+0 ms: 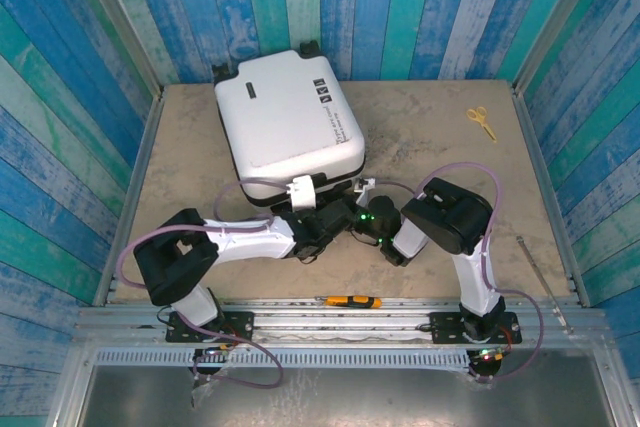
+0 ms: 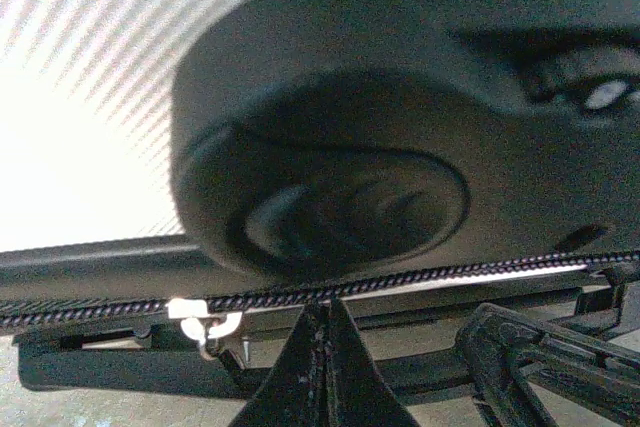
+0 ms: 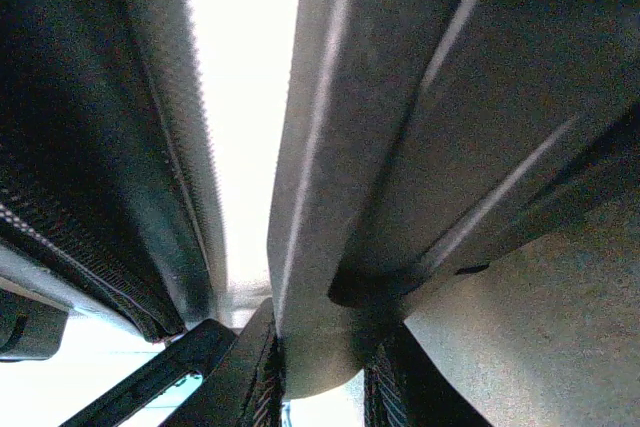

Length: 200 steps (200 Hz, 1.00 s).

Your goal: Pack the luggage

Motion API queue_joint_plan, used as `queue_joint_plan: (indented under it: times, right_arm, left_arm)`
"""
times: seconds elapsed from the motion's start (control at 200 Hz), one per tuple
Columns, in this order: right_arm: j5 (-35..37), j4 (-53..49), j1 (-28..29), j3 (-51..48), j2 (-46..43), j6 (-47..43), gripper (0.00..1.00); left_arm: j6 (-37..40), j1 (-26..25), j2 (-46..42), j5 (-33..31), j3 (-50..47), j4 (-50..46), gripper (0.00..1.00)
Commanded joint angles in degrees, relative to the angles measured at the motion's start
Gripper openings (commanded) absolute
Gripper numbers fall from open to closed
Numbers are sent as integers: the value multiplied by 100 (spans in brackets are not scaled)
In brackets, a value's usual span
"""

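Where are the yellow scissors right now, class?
In the top external view, the yellow scissors lie far right on the table, well right of the luggage.

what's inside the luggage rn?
Not visible. In the top view the luggage lies lid down, white shell up, so the interior is covered. The shell carries small black label marks.

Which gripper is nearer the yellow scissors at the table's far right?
Right. The right gripper is at the near edge of the suitcase, well left of the scissors; the left gripper sits farther left along that edge.
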Motion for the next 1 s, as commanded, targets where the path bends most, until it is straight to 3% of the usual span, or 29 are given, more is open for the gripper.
queue_joint_plan:
  times: [0.0,0.075,0.295,0.476,0.541,0.666,0.741,0.831,0.996]
  right_arm:
    - [-88,202,-18,-143,51,-901,1]
    - [-118,202,-33,-147,84,-926,0]
    - [-362,244,-98,-86,239,-939,1]
    - [-607,316,-189,-64,367,-946,1]
    - [-687,316,-212,-29,400,-940,1]
    - [-828,283,-221,104,443,-959,3]
    - [-917,270,-237,203,495,-955,4]
    - [-956,248,-252,261,537,-946,4]
    - [-1008,120,-292,270,500,-993,3]
  left_arm:
    - [-230,3,105,111,-39,-78,0]
    - [-48,-91,154,189,104,-97,0]
    - [-357,-676,990,-49,1532,-1372,0]
    - [-152,-824,738,448,1315,-610,0]
    - [-346,-825,609,395,1244,-826,0]
    - [-614,-825,362,-197,1113,-1653,44]
    - [-414,-810,219,-411,933,-1810,63]
    - [-174,-685,23,-406,565,-1678,68]
    - [409,-585,-410,-357,-259,-602,66]
